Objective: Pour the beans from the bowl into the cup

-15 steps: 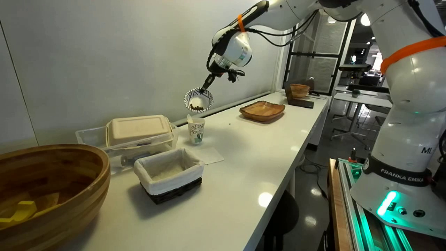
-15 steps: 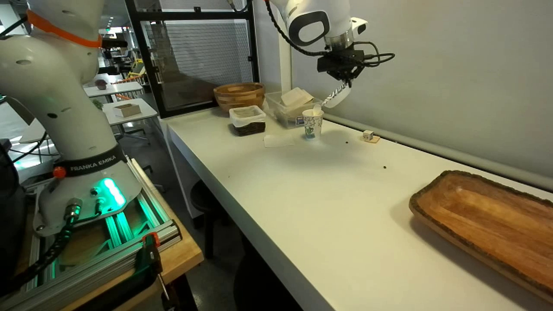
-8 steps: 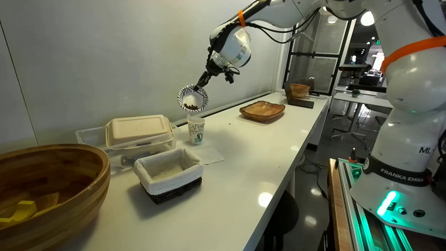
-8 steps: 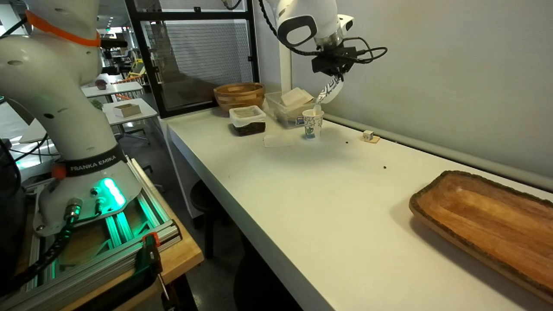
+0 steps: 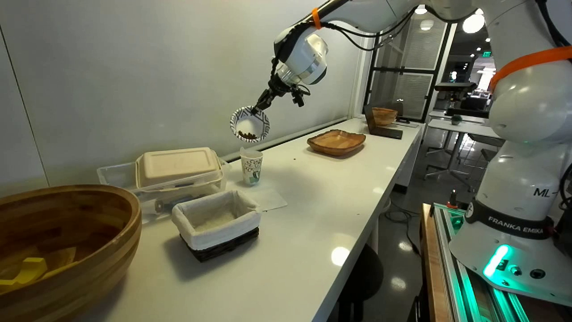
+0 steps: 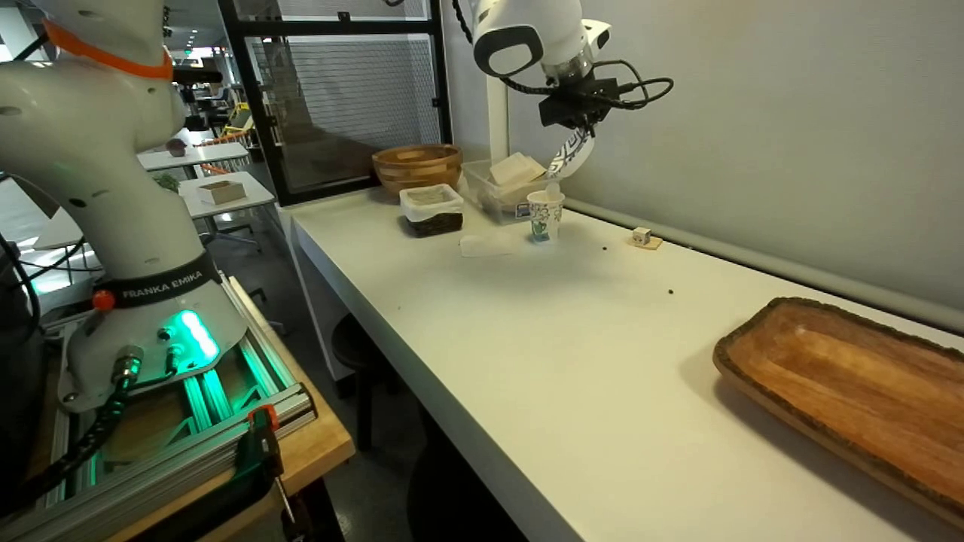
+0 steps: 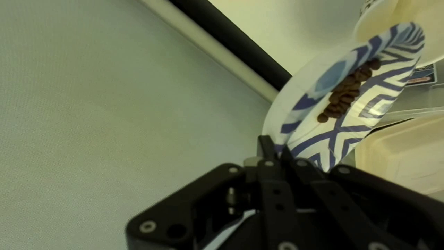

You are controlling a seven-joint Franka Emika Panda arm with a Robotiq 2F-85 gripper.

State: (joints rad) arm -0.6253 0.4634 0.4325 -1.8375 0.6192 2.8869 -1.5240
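Observation:
My gripper (image 7: 275, 144) is shut on the rim of the bowl (image 7: 374, 100), a pale paper dish with a blue zigzag border. In an exterior view the bowl (image 5: 247, 123) hangs in the air, tilted steeply, nearly on edge. Brown beans (image 7: 343, 95) lie heaped along its lower side. The cup (image 5: 252, 170) stands upright on the table below, white with a printed pattern, and a pale handle-like piece sticks up from it. In an exterior view the bowl's low edge is just above the cup (image 6: 545, 218); whether it touches that piece I cannot tell.
The wall (image 5: 156, 80) runs close behind the gripper. Around the cup are a clear tub (image 6: 497, 203) with a beige box and a cloth-lined basket (image 5: 225, 230). Farther off are a big wooden bowl (image 5: 89, 277) and a wooden tray (image 6: 851, 376). A small cube (image 6: 642, 236) lies by the wall.
The gripper and bowl have risen a little and shifted toward the cup. The bowl appears tipped more steeply. Its beans remain in it, and the cup has not moved.

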